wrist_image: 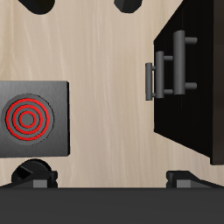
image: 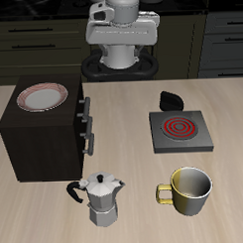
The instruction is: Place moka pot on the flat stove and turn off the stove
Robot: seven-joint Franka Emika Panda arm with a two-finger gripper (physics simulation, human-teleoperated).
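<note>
Pale wood-grain table (image: 136, 207), faceted silver moka pot (image: 101, 202), flat stove (image: 179, 131) with red rings, jaws' state unclear.

pot (image: 102, 201): silver, faceted, black handle and knob, upright near counter front edge
stove (image: 179, 130): flat dark-grey square, burner rings red, well apart from pot

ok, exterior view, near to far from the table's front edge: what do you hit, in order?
moka pot and yellowish-green mug about level at the front → flat stove → plate on top of the dark-brown cabinet. The cabinet itself spans too much depth to rank.
</note>
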